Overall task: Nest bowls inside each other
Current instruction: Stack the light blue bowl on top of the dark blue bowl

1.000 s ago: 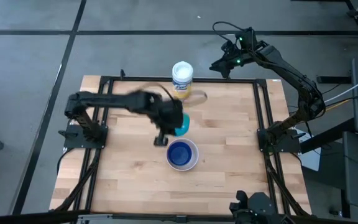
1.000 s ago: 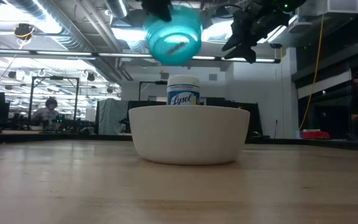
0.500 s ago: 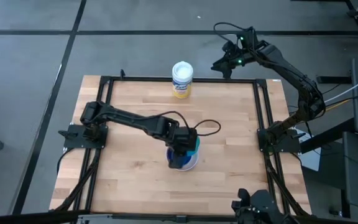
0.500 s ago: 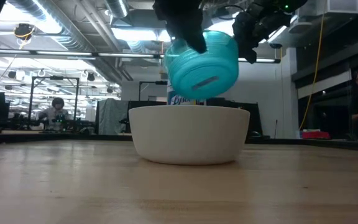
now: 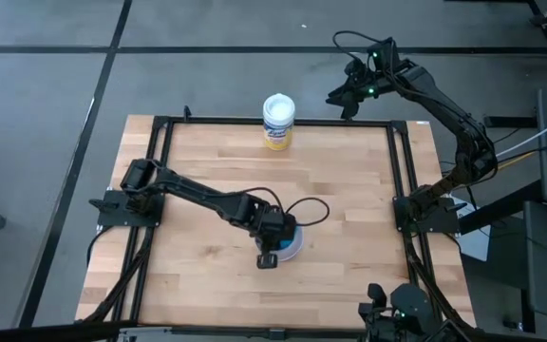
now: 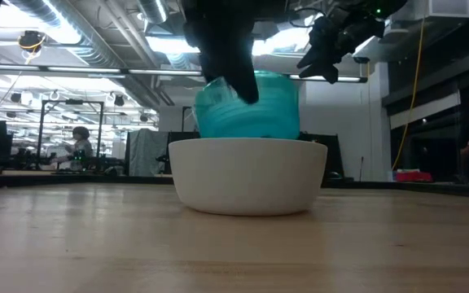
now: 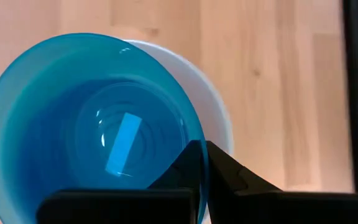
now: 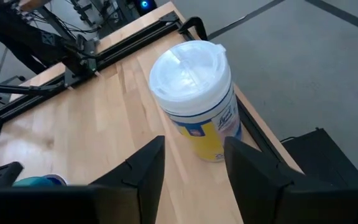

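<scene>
A teal bowl (image 6: 247, 106), thin, light, stiff plastic and likely slippery, is best pinched at its rim; the left gripper (image 7: 201, 165) is clamped on that rim. Translucent blue-green with a pale label on its base, it hangs partly inside the white bowl (image 6: 247, 175). The right gripper (image 8: 191, 163), fingers apart and empty, hovers beside the wipes canister (image 8: 196, 99), far behind the white bowl

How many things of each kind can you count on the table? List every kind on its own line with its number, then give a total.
Teal bowl, gripped by the left gripper: 1
White bowl: 1
Blue bowl, inside the white bowl: 1
White canister: 1
Total: 4
</scene>
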{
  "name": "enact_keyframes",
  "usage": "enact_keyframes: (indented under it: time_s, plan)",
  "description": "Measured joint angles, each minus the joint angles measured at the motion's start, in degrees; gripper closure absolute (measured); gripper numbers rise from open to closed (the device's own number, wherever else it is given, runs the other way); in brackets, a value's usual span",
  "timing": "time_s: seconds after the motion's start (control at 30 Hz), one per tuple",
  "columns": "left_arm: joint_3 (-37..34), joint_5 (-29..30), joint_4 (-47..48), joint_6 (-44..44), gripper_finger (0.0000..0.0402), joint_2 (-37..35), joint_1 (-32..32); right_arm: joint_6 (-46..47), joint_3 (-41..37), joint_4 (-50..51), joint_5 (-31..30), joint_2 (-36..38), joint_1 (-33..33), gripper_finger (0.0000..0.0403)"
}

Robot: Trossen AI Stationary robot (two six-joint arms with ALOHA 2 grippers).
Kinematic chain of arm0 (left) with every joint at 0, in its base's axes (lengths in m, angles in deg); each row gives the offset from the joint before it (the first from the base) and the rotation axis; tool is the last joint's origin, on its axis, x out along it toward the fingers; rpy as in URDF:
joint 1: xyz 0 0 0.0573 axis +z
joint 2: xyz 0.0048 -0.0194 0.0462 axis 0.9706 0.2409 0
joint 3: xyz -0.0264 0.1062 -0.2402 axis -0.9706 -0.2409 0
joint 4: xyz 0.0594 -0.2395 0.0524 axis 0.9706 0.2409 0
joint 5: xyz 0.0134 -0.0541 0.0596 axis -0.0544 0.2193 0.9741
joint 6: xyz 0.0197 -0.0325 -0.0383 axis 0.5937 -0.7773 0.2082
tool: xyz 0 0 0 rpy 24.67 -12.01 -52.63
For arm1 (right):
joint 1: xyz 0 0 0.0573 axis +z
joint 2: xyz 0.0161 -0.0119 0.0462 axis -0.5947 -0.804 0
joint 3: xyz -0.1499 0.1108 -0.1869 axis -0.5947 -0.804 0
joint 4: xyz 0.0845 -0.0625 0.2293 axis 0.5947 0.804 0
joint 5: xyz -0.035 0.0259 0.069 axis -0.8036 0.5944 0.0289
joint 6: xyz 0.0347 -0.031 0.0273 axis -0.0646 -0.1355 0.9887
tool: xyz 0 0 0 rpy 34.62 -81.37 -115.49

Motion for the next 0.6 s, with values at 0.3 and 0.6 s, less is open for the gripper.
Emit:
enact_keyframes:
  time_s: [0.3,0.6]
  plan:
    - [0.0,1.6,0.4,1.4,0.0399,0.4,1.7,0.1,0.0,-0.1,1.0,0.0,-0.1,0.0236]
    - [0.0,-0.9,-0.6,2.1,0.0399,3.6,1.9,0.0,0.0,-0.2,1.0,0.0,-0.2,0.0231]
